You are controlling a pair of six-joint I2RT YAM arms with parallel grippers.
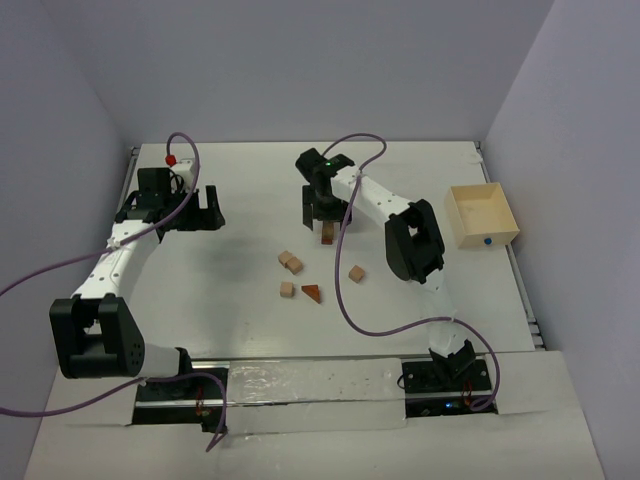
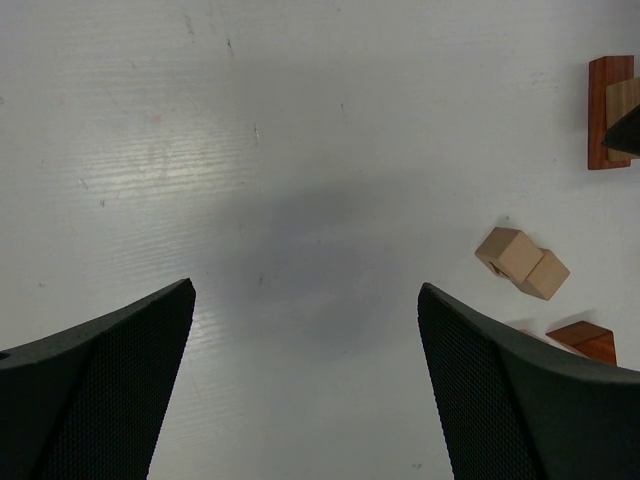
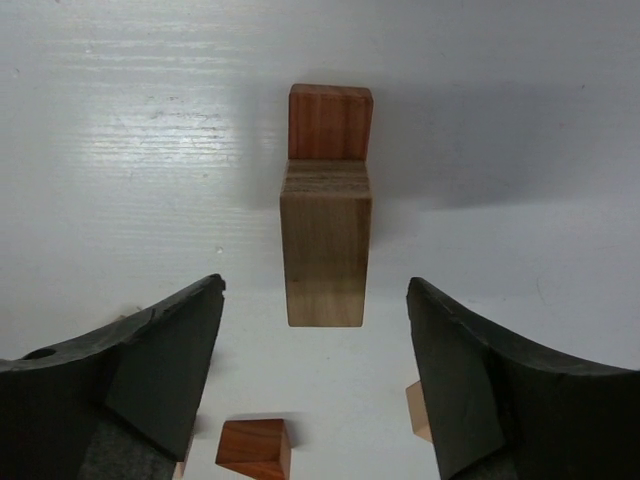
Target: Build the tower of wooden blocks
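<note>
Right gripper (image 3: 315, 300) hangs with jaws apart, straddling the upright tower (image 3: 326, 245) toward the worktop's (image 1: 230, 300) far edge. Loose wood blocks (image 1: 290, 262) lie nearward. Left gripper (image 2: 305, 300), spread wide, sits farther off.

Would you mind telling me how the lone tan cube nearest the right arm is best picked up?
Come straight down from above and pinch two opposite side faces of the lone tan cube. It sits flat on the table, well apart from the other blocks, which leaves room on each side.
</note>
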